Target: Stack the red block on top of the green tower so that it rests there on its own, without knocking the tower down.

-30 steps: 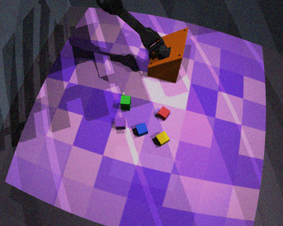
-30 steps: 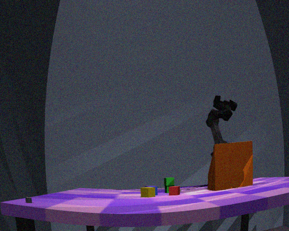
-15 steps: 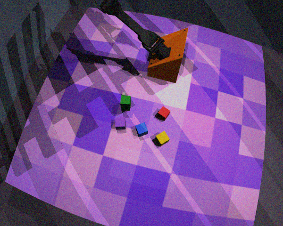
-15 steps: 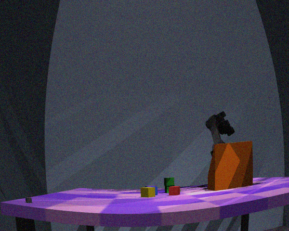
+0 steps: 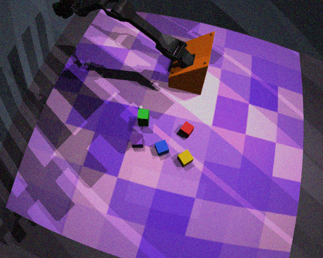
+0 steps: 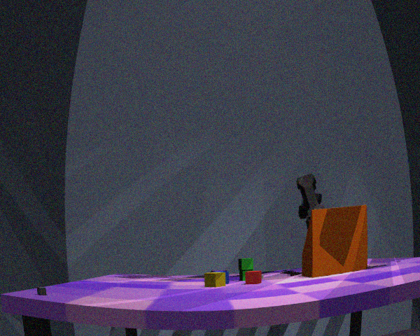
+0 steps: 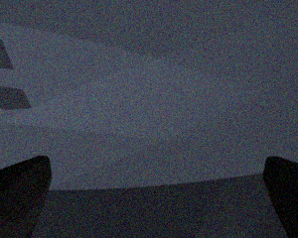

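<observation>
Red block [image 5: 187, 128] sits on the purple table [image 5: 239, 194], right of the green tower [image 5: 142, 116]. Far behind, the gripper [image 5: 181, 62] hangs away from the orange wedge [image 5: 196, 74], jaws wide apart, holding nothing.

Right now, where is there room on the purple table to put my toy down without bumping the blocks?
The wide checkered stretch on the near side of the yellow cube looks free, and so does the patch to the right of the red cube. It is crowded around the green tower, purple cube and blue cube, and by the big orange block at the arm's base.
</observation>
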